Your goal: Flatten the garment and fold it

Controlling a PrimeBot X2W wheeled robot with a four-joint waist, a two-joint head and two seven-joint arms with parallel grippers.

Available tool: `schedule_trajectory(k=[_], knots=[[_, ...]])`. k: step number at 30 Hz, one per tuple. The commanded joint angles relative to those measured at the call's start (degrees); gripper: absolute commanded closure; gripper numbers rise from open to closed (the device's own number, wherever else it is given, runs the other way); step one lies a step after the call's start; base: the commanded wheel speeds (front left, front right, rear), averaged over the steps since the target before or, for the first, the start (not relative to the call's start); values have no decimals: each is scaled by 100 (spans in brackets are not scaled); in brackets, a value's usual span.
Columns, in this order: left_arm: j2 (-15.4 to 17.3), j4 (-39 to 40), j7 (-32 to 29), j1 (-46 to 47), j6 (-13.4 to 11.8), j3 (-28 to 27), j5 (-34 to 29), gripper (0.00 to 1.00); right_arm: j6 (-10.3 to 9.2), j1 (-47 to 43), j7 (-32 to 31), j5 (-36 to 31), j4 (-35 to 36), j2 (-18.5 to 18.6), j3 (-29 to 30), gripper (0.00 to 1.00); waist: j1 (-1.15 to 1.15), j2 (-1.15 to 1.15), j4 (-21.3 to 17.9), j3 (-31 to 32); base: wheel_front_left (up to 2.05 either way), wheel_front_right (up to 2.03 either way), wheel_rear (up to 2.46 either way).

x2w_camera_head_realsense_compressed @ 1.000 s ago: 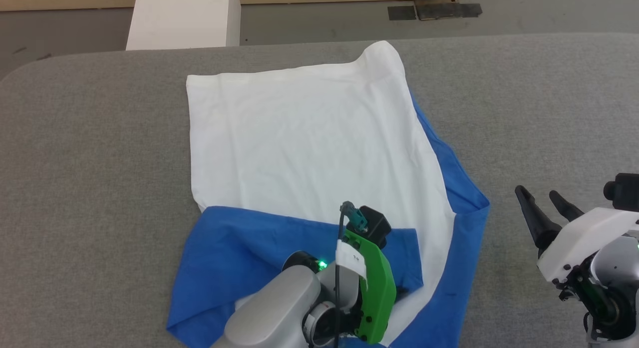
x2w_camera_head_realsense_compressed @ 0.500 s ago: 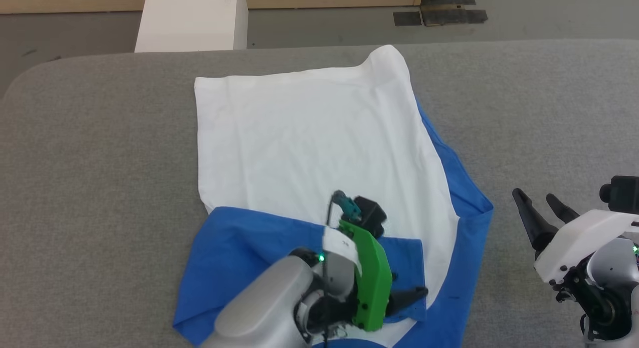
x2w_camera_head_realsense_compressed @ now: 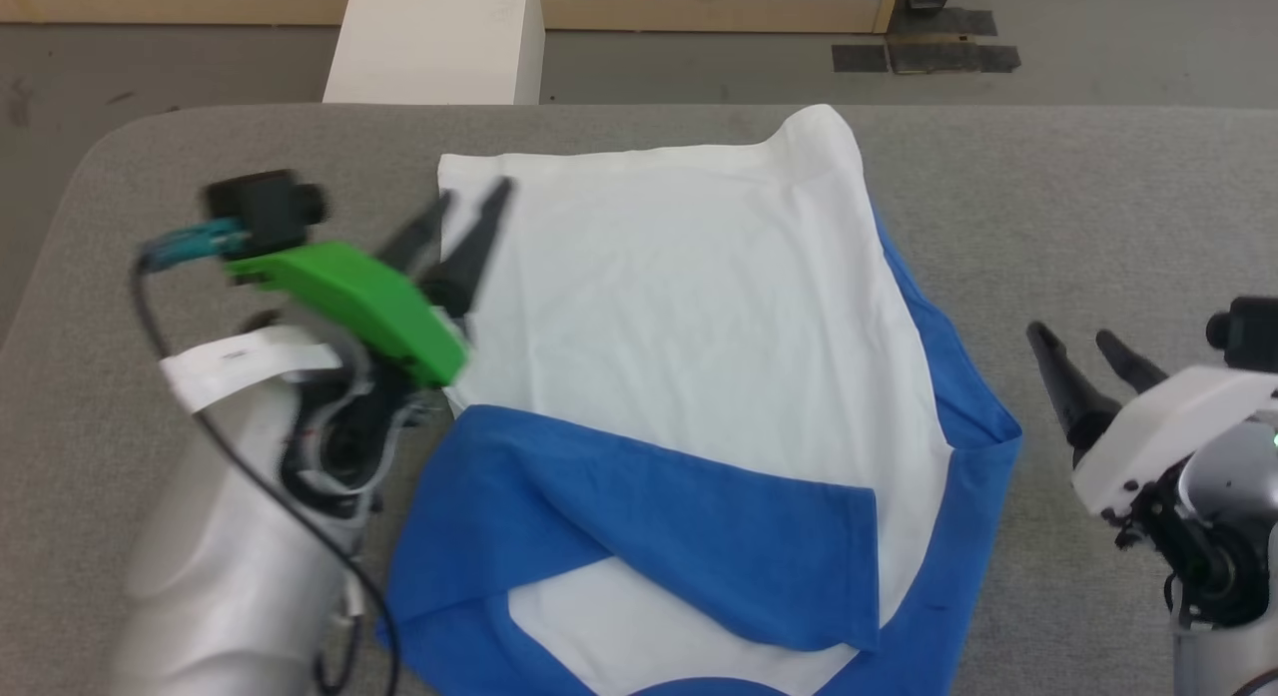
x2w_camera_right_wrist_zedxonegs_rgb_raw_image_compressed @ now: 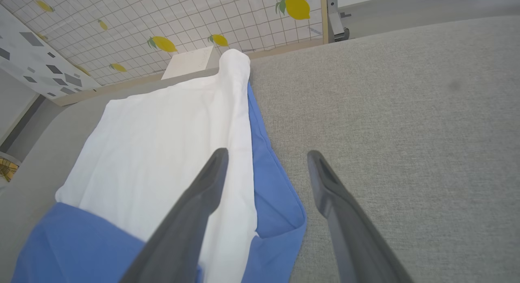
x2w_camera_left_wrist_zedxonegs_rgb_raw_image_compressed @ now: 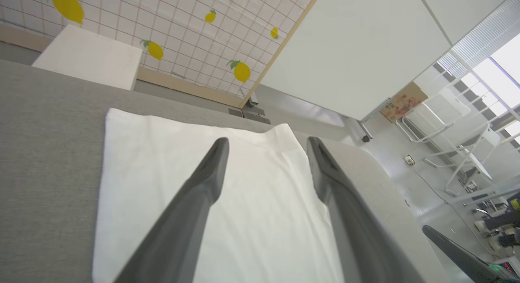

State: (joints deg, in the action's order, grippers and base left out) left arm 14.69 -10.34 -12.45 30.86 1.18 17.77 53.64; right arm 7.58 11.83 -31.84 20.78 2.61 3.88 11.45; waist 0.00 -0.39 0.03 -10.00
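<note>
Folding seems under way — left gripper (x2w_camera_head_realsense_compressed: 471, 195) at 10 o'clock, right gripper (x2w_camera_head_realsense_compressed: 1072, 337) at 4, both wide open, empty — next the shirt (x2w_camera_head_realsense_compressed: 679, 307) needs its 3 o'clock blue sleeve (x2w_camera_head_realsense_compressed: 973, 426) grasped.

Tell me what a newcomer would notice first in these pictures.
The white garment spread on the grey table, with a royal-blue sleeve folded across its near end, draws the eye first. Next comes the left gripper on its bright green mount, open by the garment's left edge, while the right gripper sits open off to the right, clear of the cloth.
</note>
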Motion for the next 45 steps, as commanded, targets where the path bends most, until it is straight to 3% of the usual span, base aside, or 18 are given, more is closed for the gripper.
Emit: schedule_trajectory(k=[1, 7, 14, 20, 28, 36, 43, 44, 45], knots=[[187, -31, 247, -140, -63, -139, -205, 0, -9, 186, -19, -24, -29, 51, -13, 0, 0, 39, 66, -93, 0, 0, 0], [697, -57, 1627, -560, -365, -647, -1010, 0, -9, 734, -192, -104, -264, 253, -46, 0, 0, 39, 228, -300, 0, 0, 0], [678, 74, 2521, -985, -615, -856, -1424, 0, -9, 1682, -828, -477, -745, 610, -206, 0, 0, 39, 447, -738, 0, 0, 0], [489, 244, 2687, -1020, -604, -985, -1506, 0, -9, 2542, -1410, -1084, -1304, 800, -457, 0, 0, 39, 636, -1251, 0, 0, 0], [313, 376, 2737, -886, -497, -1165, -1682, 0, -9, 3115, -1587, -1784, -2002, 941, -757, 0, 0, 39, 806, -1681, 0, 0, 0], [160, 450, 2744, -831, -358, -1367, -1854, 0, -9, 3213, -1542, -1995, -2434, 940, -1146, 0, 0, 39, 826, -1856, 0, 0, 0], [58, 408, 2744, -808, -254, -1463, -1968, 0, -9, 3173, -1736, -1782, -2662, 1088, -1693, 0, 0, 39, 793, -1894, 0, 0, 0], [44, 388, 2744, -807, -237, -1468, -1975, 0, -9, 3167, -1811, -1721, -2681, 1108, -1737, 71, 0, 39, 789, -1893, 0, 0, 0], [35, 372, 2744, -805, -225, -1469, -1978, 0, -9, 3170, -1849, -1679, -2679, 1126, -1765, 100, 0, 39, 787, -1895, 0, 0, 0]])
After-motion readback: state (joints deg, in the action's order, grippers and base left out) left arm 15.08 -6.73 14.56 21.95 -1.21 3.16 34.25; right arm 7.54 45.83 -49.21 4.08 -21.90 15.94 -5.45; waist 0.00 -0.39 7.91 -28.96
